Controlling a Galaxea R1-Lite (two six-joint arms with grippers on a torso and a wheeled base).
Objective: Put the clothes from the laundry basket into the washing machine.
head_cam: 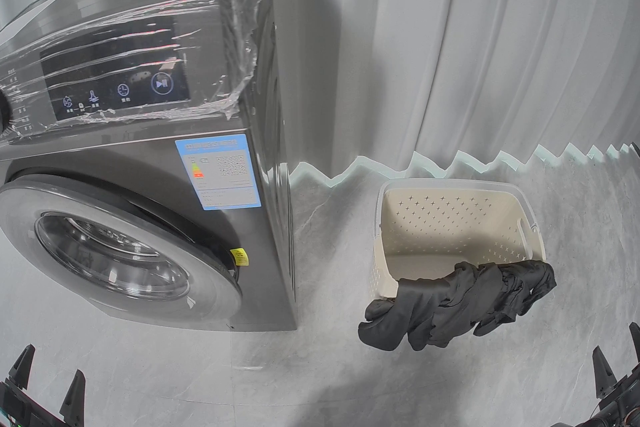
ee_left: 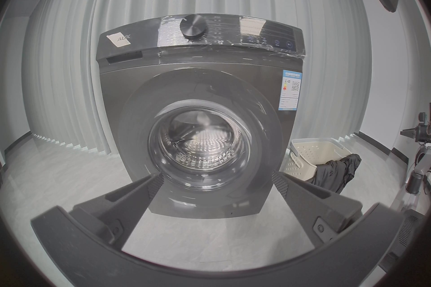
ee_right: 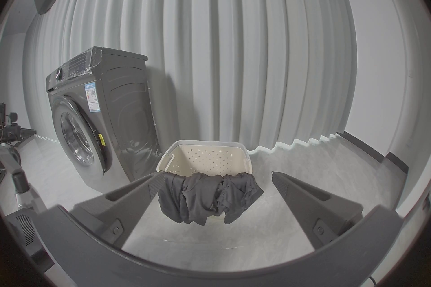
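- At the lower left of the head view, the left gripper (head_cam: pixel 53 360) hung low over the floor, its fingers spread and holding nothing, facing the washing machine (head_cam: pixel 220 115).
- The machine's round door (head_cam: pixel 113 255) looked shut. I judged this the first hazard: anything carried over would meet glass, and a one-sided pull on the door might slip off it.
- Loose plastic film (head_cam: pixel 220 48) lay over the control panel and could catch a finger that strayed high.
- To the right of the machine, on the floor just beside it, stood the laundry basket (head_cam: pixel 460 188).
- The dark clothes (head_cam: pixel 460 301) were bunched over its near rim, most of them hanging outside towards the floor. A nudge could drop them off. A shallow pinch might lift one fold and let the rest trail.
- The basket seemed light, so a tug on cloth snagged on the rim could drag or tip it.
- At the lower right, the right gripper (head_cam: pixel 615 341) was also parted and empty, near the clothes but apart from them.
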